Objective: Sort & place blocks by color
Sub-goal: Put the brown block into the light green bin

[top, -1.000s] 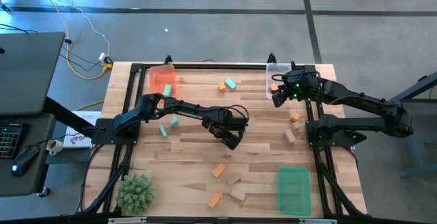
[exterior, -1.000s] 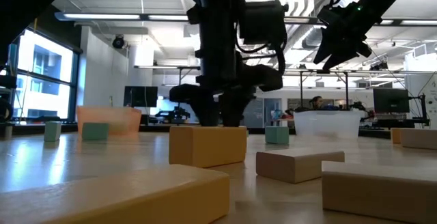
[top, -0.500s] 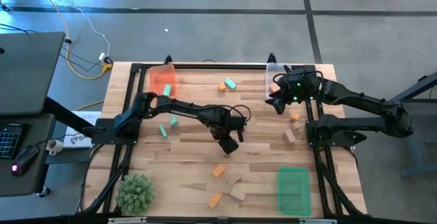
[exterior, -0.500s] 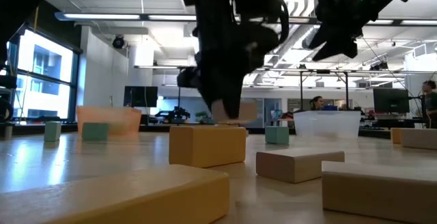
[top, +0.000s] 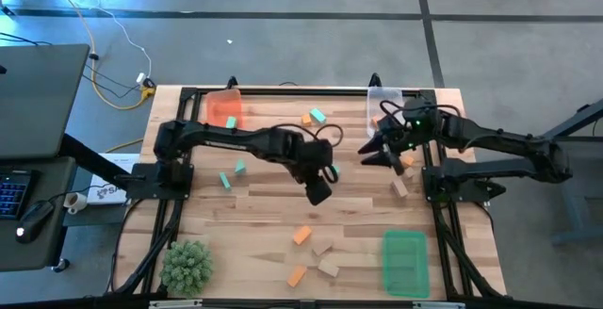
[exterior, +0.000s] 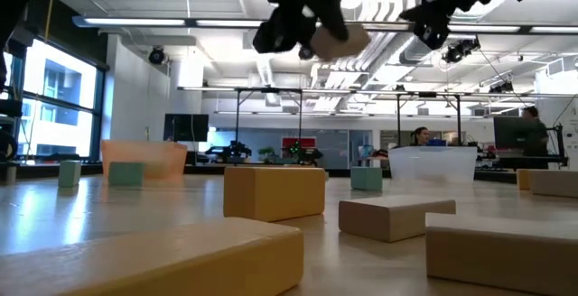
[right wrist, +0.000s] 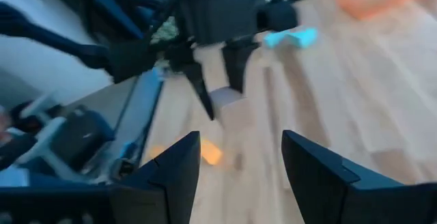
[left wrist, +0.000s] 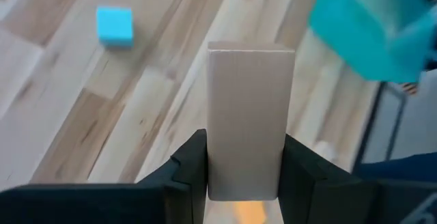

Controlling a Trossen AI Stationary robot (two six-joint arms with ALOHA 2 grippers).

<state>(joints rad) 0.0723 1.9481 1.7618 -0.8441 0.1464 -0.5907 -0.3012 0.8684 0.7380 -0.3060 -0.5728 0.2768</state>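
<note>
1. Over the middle of the table (top: 254, 210), the left gripper (top: 318, 190) hangs high with its fingers clamped on a plain tan block (left wrist: 249, 115). The left wrist view shows the block standing straight up between the jaws; in the low view it sits well clear of the wood.
2. That block belongs, I'd say, with the plain wood, so the clear tray (top: 380, 111) at the far right corner looks the likely home. One orange-looking piece already shows there.
3. The right gripper (top: 374, 151) hovers just inboard of that tray, fingers apart and empty. It sits right on the path, so the carry needs to stay high and swing wide, or wait for it to move off.
4. The grip is low on the block, with most of it poking past the fingertips. A slow, level swing should keep it from tipping.
5. Best to bring it down inside the tray walls before letting go, not drop it from height.
6. Plenty left on the table: orange blocks (top: 301, 235) near the front, teal ones (top: 240, 167) on the left, more tan by the green tray (top: 405, 262), and the orange tray (top: 224, 109) at far left.
</note>
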